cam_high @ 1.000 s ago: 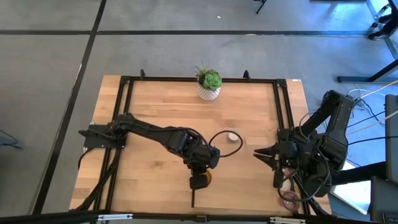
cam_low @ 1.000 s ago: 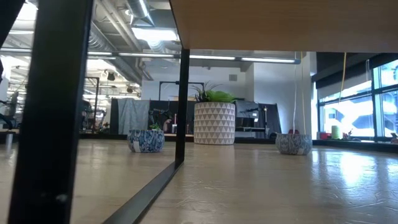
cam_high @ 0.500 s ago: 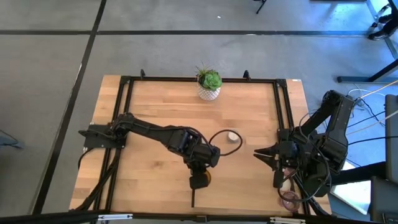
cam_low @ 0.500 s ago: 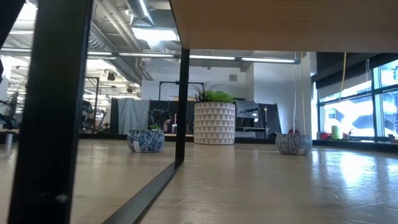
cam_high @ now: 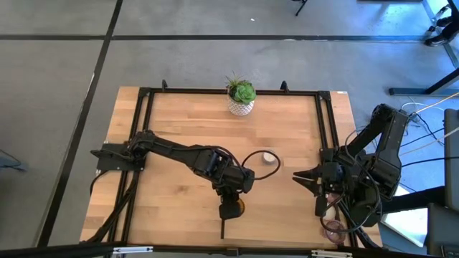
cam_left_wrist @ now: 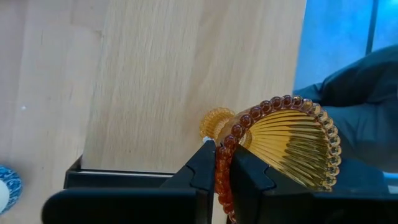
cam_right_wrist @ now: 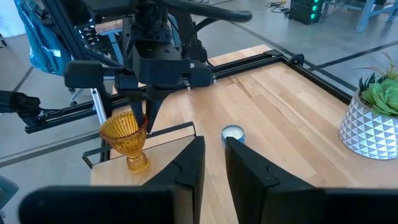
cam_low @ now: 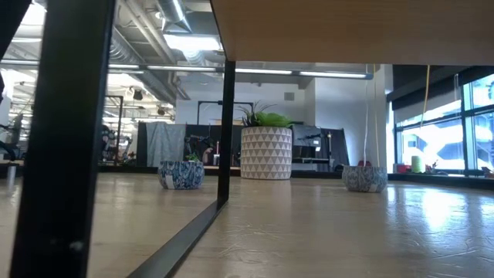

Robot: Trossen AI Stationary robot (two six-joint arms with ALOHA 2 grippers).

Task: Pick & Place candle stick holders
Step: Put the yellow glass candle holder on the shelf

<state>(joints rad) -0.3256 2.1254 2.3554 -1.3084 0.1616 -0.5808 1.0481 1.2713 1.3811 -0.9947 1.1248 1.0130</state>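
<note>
While the amber holder [cam_right_wrist: 126, 140] stands upright at the table's [cam_high: 179, 122] front edge, the left end effector [cam_left_wrist: 223, 163] hangs directly above, fingers narrowly straddling its beaded rim. Releasing means lifting straight up; the right end effector [cam_right_wrist: 210, 152] waits slightly parted and empty, farther off.

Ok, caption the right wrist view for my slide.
Left gripper pinches the rim of the amber ribbed glass candle holder standing on a raised wooden shelf.

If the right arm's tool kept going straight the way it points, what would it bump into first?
Probably the small white round candle holder on the wooden table. It sits just ahead of the right tool, which points toward the table's middle. The amber ribbed glass holder stands off to one side. Depth is hard to judge.
</note>
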